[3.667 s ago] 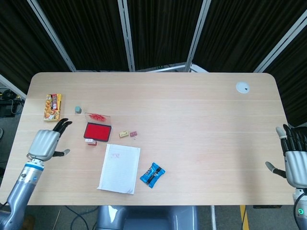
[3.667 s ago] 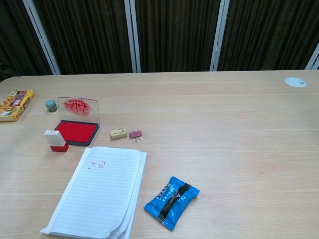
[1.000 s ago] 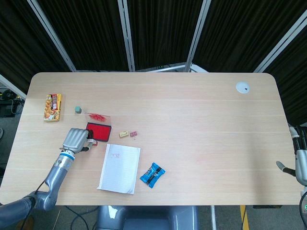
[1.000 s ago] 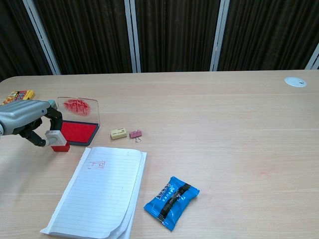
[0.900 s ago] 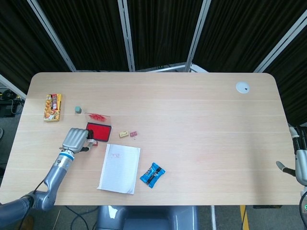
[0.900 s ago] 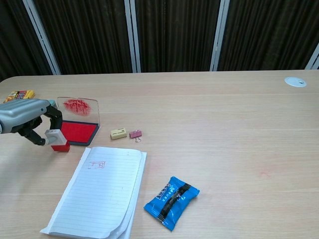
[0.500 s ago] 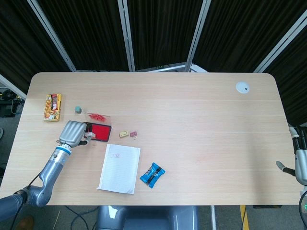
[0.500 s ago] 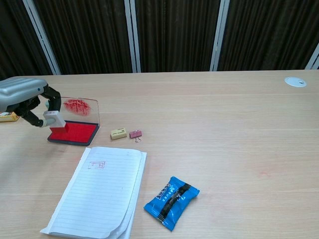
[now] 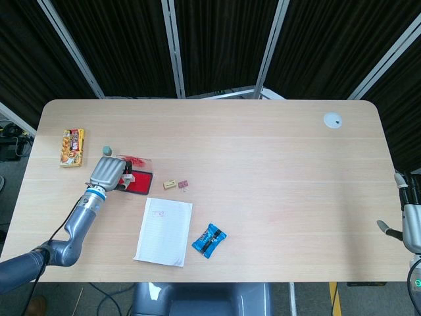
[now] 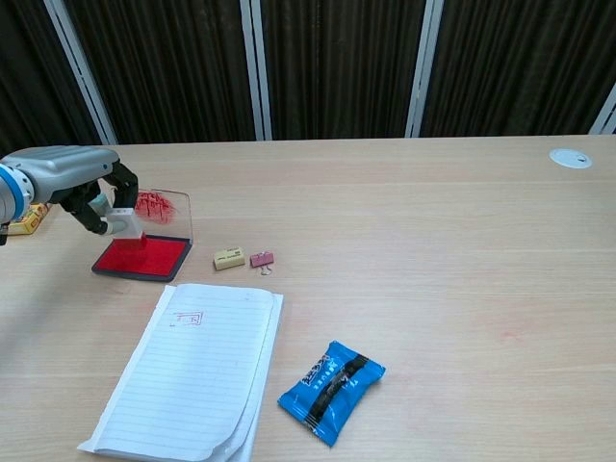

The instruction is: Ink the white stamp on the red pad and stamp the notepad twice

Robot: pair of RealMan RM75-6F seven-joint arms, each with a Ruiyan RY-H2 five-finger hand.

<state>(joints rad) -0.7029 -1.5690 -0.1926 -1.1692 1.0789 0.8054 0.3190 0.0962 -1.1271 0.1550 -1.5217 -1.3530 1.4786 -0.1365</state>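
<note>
My left hand point(image 9: 108, 173) point(image 10: 85, 185) pinches the white stamp point(image 10: 124, 221) and holds it over the back part of the red ink pad point(image 10: 141, 257) point(image 9: 140, 183). I cannot tell whether the stamp touches the ink. The pad's clear lid point(image 10: 166, 206) stands upright behind it, smeared red. The lined notepad point(image 10: 188, 371) point(image 9: 163, 230) lies just in front of the pad and bears one red stamp mark point(image 10: 186, 319) near its top. My right hand point(image 9: 409, 220) shows at the far right table edge, fingers apart and holding nothing.
A yellow eraser point(image 10: 229, 257) and a pink binder clip point(image 10: 261, 259) lie right of the pad. A blue snack packet point(image 10: 332, 390) sits right of the notepad. A snack box point(image 9: 72, 146) and a small grey block point(image 9: 106, 151) lie far left. A white disc point(image 9: 332, 120) sits back right.
My left hand came in from the left, took hold of the stamp beside the pad, lifted it and carried it back and right over the ink pad. The right hand drew back to the table's edge.
</note>
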